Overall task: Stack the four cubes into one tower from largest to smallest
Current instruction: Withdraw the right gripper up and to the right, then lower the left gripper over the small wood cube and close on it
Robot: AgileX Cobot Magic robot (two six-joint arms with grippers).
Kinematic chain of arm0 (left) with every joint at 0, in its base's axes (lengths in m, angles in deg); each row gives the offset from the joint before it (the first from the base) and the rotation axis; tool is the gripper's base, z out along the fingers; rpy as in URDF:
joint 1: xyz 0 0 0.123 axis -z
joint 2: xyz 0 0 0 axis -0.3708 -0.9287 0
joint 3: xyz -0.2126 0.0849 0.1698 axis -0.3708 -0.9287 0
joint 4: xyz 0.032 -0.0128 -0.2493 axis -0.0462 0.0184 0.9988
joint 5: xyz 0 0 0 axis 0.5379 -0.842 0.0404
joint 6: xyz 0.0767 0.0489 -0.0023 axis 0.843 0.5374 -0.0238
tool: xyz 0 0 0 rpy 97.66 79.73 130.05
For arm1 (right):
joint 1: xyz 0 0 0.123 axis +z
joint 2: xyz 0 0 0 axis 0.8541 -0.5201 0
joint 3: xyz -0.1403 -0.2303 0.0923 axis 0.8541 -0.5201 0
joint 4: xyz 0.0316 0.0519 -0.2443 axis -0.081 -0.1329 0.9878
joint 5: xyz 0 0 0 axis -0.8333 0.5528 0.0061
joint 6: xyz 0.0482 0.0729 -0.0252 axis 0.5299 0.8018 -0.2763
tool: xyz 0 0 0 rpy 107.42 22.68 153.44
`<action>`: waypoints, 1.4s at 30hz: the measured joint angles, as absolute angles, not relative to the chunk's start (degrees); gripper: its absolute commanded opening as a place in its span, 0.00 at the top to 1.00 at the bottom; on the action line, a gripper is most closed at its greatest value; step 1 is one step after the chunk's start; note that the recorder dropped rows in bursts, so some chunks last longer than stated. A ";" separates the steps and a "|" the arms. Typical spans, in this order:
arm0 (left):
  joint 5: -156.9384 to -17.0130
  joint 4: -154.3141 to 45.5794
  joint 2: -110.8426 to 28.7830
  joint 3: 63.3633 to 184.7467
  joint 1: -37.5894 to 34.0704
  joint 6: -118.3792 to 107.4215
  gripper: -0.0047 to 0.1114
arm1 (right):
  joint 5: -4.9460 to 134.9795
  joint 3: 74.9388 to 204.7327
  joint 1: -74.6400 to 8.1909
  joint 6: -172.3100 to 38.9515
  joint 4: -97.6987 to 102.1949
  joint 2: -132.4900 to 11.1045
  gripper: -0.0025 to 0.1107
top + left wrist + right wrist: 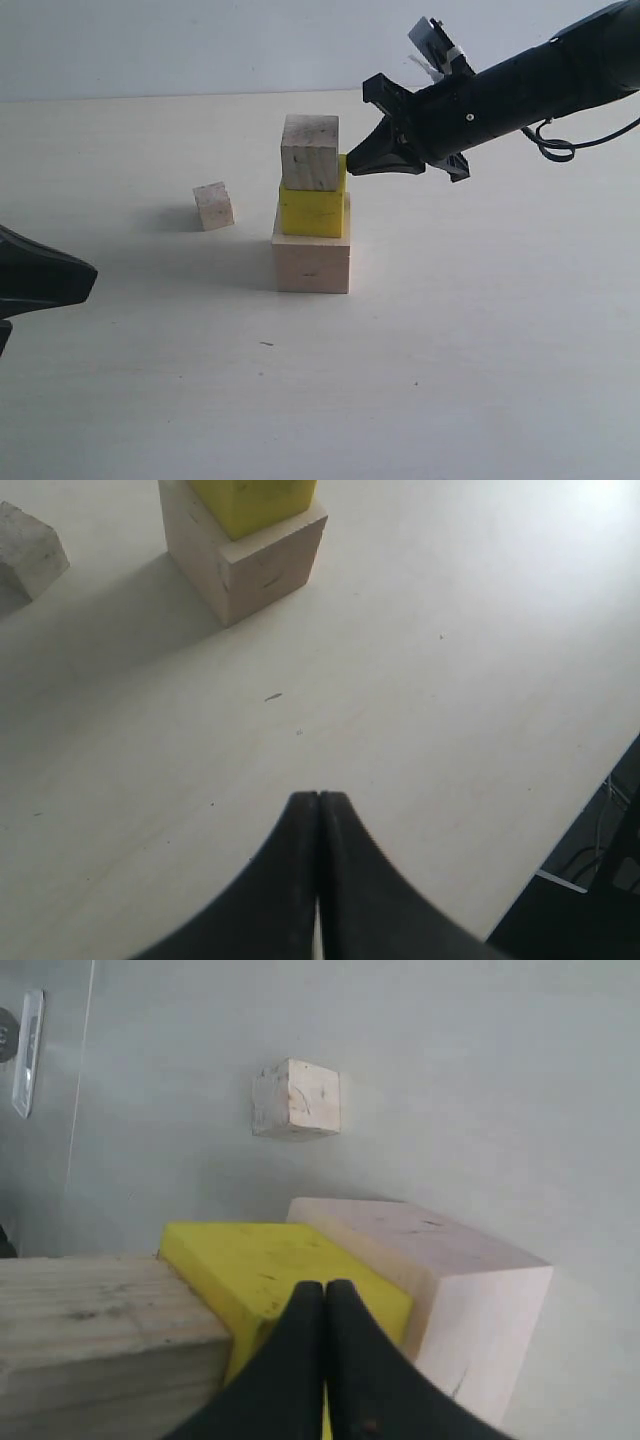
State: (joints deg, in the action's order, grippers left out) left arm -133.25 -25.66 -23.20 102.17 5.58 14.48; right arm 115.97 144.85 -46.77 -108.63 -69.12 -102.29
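A large pale wood cube stands on the table with a bright yellow cube on top and a small speckled wood cube on that. Another small wood cube sits alone to their left. My right gripper is shut and empty, its tip against the yellow cube's upper right edge, beside the top cube. My left gripper is shut and empty over bare table, well in front of the stack.
The table's front edge drops off close to the left gripper. The left arm shows at the left border of the exterior view. A cable hangs from the right arm.
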 measured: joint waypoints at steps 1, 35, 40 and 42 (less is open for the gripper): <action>-133.25 -25.66 -23.20 102.17 5.58 14.48 0.96 | 115.97 144.85 -46.77 -108.63 -69.12 -102.29 0.98; -128.89 -40.41 -38.49 105.37 -0.15 8.27 0.96 | 109.84 142.52 -53.60 -102.72 -53.60 -82.42 0.98; -131.18 -42.78 -53.07 118.37 -0.52 12.90 0.96 | 108.38 139.67 -53.60 -100.57 -43.84 -64.74 0.98; -132.47 -43.00 -58.81 122.82 -0.52 14.85 0.96 | 110.02 139.67 -53.60 -99.34 -41.89 -58.51 0.98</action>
State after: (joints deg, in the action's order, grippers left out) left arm -132.47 -43.00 -58.81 122.82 -0.52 14.85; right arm 110.02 139.67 -53.60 -99.34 -41.89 -58.51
